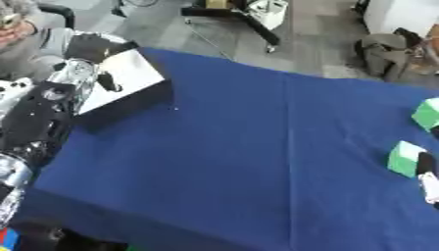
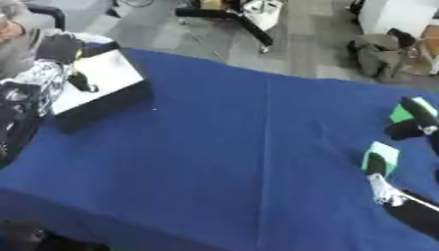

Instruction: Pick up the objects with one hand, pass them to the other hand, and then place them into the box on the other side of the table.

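grey floor [image 1: 326, 44], blue tablecloth [image 1: 257, 162]

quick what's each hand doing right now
Left hand: over the box, fingers cannot be told.
Right hand: by the green blocks, grip cannot be told.

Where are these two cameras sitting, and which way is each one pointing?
Left eye view: in the robot's head, looking down at the blue table; the left arm reaches over the box, and the right hand shows only at the right edge.
Right eye view: beside it, facing the same way; the right hand shows by the green blocks.
Both share the table, box and blocks.
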Controlling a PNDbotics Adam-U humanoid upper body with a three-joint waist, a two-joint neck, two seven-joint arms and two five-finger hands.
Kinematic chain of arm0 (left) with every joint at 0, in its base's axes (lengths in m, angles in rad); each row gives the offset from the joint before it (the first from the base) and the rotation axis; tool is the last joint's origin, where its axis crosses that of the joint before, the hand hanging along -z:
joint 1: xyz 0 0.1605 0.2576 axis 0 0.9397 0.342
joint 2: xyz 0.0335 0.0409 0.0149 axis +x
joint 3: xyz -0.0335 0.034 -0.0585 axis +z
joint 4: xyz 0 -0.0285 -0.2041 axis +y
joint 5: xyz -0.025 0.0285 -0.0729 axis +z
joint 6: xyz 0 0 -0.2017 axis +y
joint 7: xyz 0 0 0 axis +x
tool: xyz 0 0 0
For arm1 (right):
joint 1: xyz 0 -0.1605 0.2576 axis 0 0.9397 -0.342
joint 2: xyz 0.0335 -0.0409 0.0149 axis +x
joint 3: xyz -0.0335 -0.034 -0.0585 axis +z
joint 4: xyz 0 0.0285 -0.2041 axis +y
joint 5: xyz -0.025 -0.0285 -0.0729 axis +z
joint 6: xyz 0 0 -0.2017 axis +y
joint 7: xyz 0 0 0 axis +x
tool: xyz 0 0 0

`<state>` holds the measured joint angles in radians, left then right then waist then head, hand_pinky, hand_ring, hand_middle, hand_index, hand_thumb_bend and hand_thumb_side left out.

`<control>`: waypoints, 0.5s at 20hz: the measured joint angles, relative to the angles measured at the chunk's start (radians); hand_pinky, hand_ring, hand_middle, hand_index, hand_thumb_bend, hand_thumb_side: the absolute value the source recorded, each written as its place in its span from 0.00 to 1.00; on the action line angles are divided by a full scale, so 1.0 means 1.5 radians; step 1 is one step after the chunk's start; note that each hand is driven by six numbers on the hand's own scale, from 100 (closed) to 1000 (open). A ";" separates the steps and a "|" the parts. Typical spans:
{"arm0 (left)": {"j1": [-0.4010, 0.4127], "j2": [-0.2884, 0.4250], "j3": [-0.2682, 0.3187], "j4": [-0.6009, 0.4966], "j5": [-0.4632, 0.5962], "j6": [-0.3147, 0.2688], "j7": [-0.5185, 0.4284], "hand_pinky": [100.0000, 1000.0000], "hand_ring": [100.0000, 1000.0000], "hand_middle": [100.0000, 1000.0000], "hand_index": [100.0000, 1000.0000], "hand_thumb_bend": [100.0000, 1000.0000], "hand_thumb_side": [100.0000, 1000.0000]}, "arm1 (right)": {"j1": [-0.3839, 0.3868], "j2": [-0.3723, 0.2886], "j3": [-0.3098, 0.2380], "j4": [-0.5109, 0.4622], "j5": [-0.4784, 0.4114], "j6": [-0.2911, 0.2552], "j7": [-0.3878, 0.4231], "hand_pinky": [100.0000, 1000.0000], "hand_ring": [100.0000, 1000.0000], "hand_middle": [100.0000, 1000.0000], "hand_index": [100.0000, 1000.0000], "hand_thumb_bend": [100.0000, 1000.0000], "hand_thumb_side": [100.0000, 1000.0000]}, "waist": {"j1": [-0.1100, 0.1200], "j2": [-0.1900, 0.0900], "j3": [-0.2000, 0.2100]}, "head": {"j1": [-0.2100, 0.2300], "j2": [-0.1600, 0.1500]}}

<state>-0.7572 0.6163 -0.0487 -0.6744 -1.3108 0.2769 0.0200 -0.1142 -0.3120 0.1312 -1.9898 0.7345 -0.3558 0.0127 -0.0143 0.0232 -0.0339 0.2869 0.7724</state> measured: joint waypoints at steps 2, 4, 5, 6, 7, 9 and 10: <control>0.001 0.000 0.008 -0.002 0.005 0.016 0.017 0.87 0.88 0.85 0.91 1.00 0.92 | 0.000 0.000 0.000 0.000 0.000 0.001 0.000 0.62 0.58 0.57 1.00 0.00 0.39 | 0.000 0.000 0.000 | -0.001 0.000; 0.002 0.000 0.012 -0.015 0.021 0.031 0.046 0.88 0.90 0.86 0.92 1.00 0.87 | 0.000 0.000 0.000 0.000 0.000 0.003 0.000 0.62 0.58 0.57 1.00 0.00 0.39 | 0.000 0.000 0.000 | -0.001 0.000; 0.002 0.001 0.012 -0.025 0.031 0.037 0.060 0.89 0.89 0.86 0.92 1.00 0.80 | 0.000 0.000 0.000 0.000 0.000 0.004 0.001 0.62 0.58 0.57 1.00 0.00 0.39 | 0.000 0.000 0.000 | -0.002 0.000; 0.002 0.001 0.013 -0.035 0.044 0.042 0.073 0.89 0.89 0.86 0.92 1.00 0.80 | 0.000 0.000 0.000 0.000 0.000 0.006 0.000 0.62 0.58 0.57 1.00 0.00 0.39 | 0.001 0.000 0.000 | -0.002 0.000; 0.004 0.003 0.013 -0.049 0.059 0.046 0.085 0.90 0.87 0.83 0.91 1.00 0.69 | 0.000 0.000 0.000 0.000 0.000 0.006 0.000 0.62 0.58 0.57 1.00 0.00 0.39 | 0.001 0.001 0.000 | -0.004 0.000; 0.012 0.008 0.013 -0.096 0.104 0.045 0.109 0.91 0.84 0.80 0.90 0.93 0.60 | 0.000 0.000 -0.002 0.000 0.000 0.008 -0.001 0.62 0.58 0.58 1.00 0.00 0.37 | 0.001 0.002 0.003 | -0.013 0.000; 0.018 0.011 0.013 -0.128 0.139 0.042 0.121 0.94 0.82 0.76 0.89 0.78 0.57 | 0.000 0.000 -0.005 0.000 0.000 0.010 -0.003 0.62 0.58 0.58 1.00 0.00 0.37 | 0.002 0.003 0.005 | -0.021 0.000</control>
<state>-0.7302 0.6332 -0.0290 -0.8668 -1.1022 0.3399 0.2015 -0.1141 -0.3127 0.1242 -1.9898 0.7345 -0.3414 0.0084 -0.0119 0.0271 -0.0267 0.2553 0.7724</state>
